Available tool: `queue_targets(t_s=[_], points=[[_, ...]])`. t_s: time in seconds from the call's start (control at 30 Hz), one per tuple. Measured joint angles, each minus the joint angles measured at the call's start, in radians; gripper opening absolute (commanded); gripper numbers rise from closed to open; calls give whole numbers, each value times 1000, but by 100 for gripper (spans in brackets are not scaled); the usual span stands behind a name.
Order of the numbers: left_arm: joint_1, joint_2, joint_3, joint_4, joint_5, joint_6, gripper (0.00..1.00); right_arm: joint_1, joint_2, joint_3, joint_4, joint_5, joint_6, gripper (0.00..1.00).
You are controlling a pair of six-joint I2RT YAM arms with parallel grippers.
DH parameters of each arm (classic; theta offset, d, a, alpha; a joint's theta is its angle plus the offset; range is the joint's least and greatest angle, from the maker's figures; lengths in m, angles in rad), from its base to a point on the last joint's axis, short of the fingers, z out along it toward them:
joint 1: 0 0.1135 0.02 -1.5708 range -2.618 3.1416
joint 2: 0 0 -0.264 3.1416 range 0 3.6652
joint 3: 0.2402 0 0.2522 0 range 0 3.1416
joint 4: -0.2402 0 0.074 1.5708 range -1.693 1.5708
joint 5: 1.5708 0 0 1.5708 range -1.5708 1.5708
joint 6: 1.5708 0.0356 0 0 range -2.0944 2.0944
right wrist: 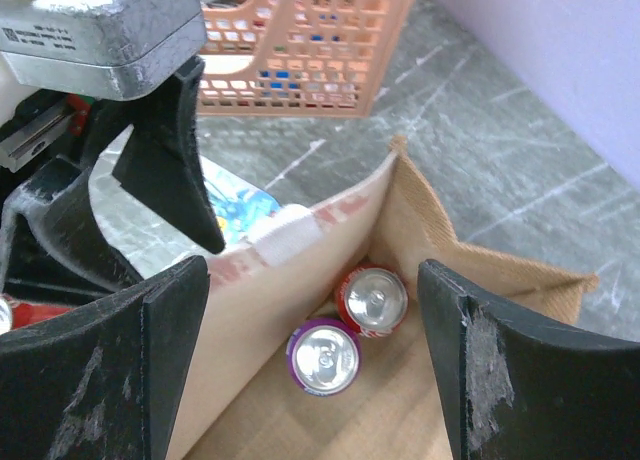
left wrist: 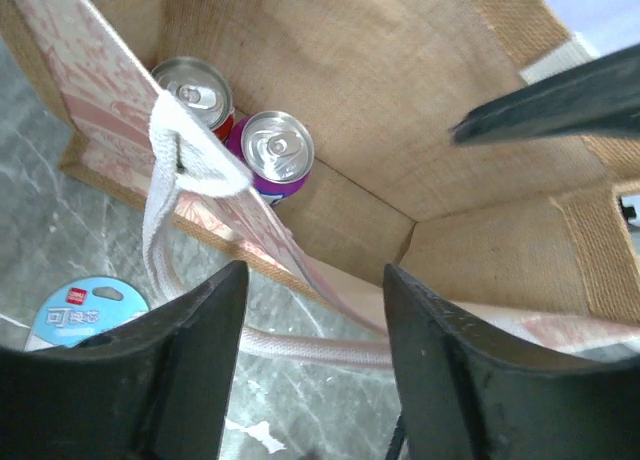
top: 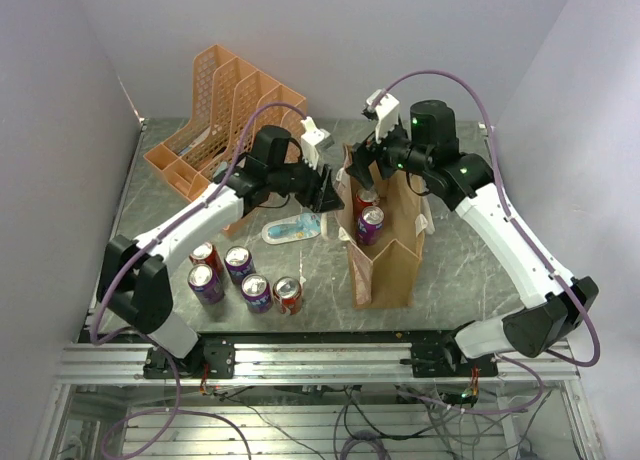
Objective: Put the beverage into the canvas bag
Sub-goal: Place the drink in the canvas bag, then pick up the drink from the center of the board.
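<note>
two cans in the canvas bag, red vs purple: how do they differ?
Colour: the red can has a red body, the purple can a purple one.
Position: seen from the top camera, the red can stands farther from the arm bases and the purple can nearer to them.
Shared: both stand upright side by side inside the canvas bag, each with a silver top and its pull tab in place.

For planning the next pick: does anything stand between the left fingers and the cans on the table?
Only a flat blue packet lies on the table between the left fingers and the cans; nothing taller does.
</note>
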Motion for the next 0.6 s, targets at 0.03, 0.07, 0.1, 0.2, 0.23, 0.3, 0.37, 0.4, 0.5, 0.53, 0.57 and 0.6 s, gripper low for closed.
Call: queue_targets(t_s=[0.03, 0.07, 0.1, 0.2, 0.23, 0.3, 0.37, 0.4, 0.5, 0.53, 0.57, 0.6], points=[[4, -14, 0, -7, 5, 18, 74, 13, 2, 10, -2, 0, 0, 85], [8, -34, 0, -17, 14, 37, 76, 29, 5, 21, -3, 0, -1, 85], [18, -53, 0, -29, 25, 58, 77, 45, 8, 30, -4, 1, -1, 85], [78, -118, -1, -55, 56, 106, 78, 98, 21, 60, -6, 1, -3, 85], [112, -138, -3, -56, 66, 116, 78, 114, 25, 67, -7, 1, -3, 86], [199, -182, -13, -60, 71, 127, 78, 152, 34, 82, -7, 1, -6, 86], [275, -222, -32, -64, 70, 132, 79, 191, 44, 93, -7, -1, -10, 87], [312, -243, -43, -69, 68, 136, 79, 206, 49, 98, -7, -4, -13, 88], [401, -310, -77, -105, 47, 151, 80, 253, 84, 128, -11, -28, -27, 89], [426, -333, -87, -117, 37, 154, 80, 266, 105, 147, -18, -43, -31, 89], [448, -354, -96, -127, 26, 154, 80, 277, 127, 166, -24, -59, -34, 89], [474, -379, -108, -136, 10, 154, 80, 286, 165, 200, -40, -82, -43, 89]])
